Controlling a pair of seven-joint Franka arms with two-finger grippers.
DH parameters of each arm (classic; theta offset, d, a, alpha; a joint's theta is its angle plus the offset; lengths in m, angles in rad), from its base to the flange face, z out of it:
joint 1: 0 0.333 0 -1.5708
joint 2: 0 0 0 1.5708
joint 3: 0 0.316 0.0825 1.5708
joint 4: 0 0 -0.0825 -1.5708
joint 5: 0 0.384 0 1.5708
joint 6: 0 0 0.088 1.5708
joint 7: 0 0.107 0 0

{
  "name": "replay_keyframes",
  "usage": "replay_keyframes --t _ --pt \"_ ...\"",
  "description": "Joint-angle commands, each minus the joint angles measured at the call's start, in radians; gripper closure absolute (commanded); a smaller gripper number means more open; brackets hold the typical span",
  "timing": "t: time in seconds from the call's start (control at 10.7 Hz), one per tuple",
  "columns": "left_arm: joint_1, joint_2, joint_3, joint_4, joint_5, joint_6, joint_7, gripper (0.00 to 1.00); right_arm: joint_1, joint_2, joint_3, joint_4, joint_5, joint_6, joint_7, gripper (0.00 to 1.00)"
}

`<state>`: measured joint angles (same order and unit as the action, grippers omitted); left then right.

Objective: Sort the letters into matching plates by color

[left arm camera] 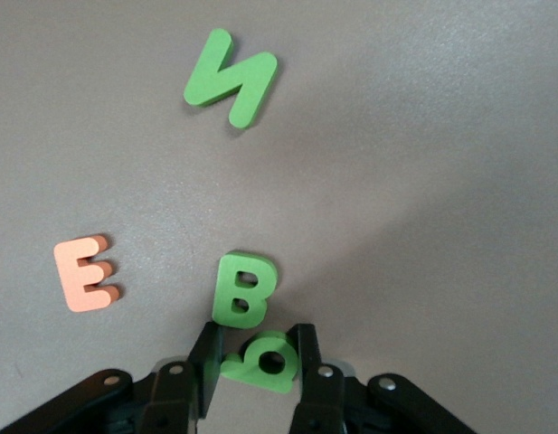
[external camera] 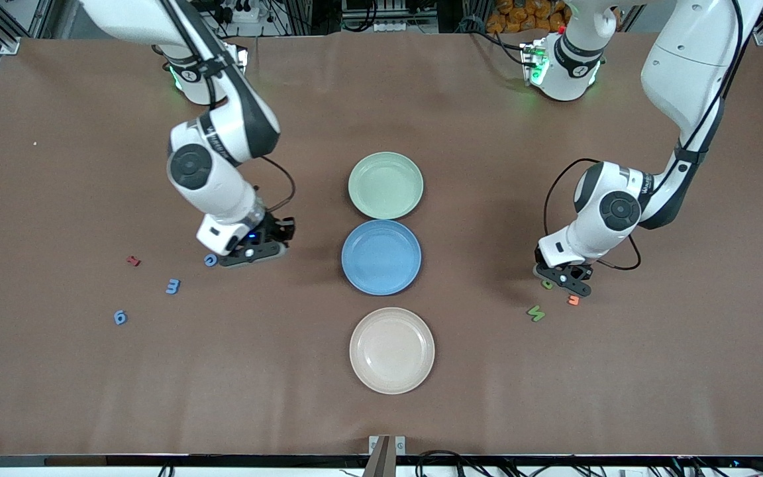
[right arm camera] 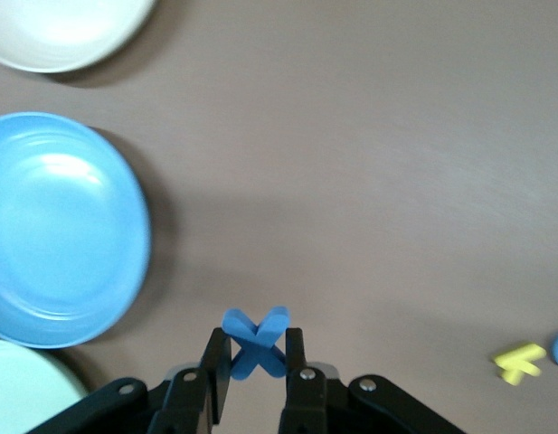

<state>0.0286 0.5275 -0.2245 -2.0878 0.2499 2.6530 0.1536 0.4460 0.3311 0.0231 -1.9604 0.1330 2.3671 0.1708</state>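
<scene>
Jaws of the right gripper [right arm camera: 253, 360] pinched a blue X [right arm camera: 255, 342] well above the counter [external camera: 487, 397], beside the blue plate [external camera: 381, 257]. The left gripper [left arm camera: 258, 360] had its jaws pressed on a green round letter [left arm camera: 268, 359], with a green B [left arm camera: 243, 289], an orange E [left arm camera: 85, 272] and a green zigzag letter [left arm camera: 231, 79] nearby.

Plates run pale green [external camera: 385, 185], blue [external camera: 381, 257], cream [external camera: 391, 350]; letters show green N [left arm camera: 231, 78], orange E [left arm camera: 85, 272], blue X [right arm camera: 255, 342].
</scene>
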Motion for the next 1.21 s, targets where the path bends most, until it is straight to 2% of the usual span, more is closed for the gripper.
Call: replay_keyframes --t 0.0,0.19,0.37,0.56,0.65,0.84,1.12 --pt "0.007 0.016 -0.010 0.017 -0.026 0.012 0.007 0.72 0.100 0.168 -0.005 0.208 -0.006 -0.009 0.032 0.85" --pt "0.008 0.006 -0.025 0.017 -0.031 0.005 0.003 0.76 0.149 0.271 -0.005 0.317 -0.010 -0.006 0.071 0.85" --pt "0.007 -0.007 -0.050 0.023 -0.096 -0.019 -0.005 0.77 0.181 0.347 -0.005 0.400 -0.010 -0.002 0.101 0.85" --pt "0.005 -0.017 -0.068 0.064 -0.116 -0.086 -0.008 0.77 0.210 0.374 -0.005 0.411 -0.010 0.036 0.104 0.85" --pt "0.005 -0.020 -0.078 0.084 -0.136 -0.119 -0.009 0.77 0.218 0.381 -0.005 0.411 -0.009 0.043 0.110 0.79" --pt "-0.001 -0.021 -0.102 0.132 -0.170 -0.168 -0.028 0.79 0.223 0.379 -0.005 0.410 -0.013 0.046 0.191 0.00" --pt "-0.035 0.002 -0.150 0.233 -0.178 -0.220 -0.138 0.81 0.215 0.367 -0.006 0.403 -0.019 0.043 0.176 0.00"
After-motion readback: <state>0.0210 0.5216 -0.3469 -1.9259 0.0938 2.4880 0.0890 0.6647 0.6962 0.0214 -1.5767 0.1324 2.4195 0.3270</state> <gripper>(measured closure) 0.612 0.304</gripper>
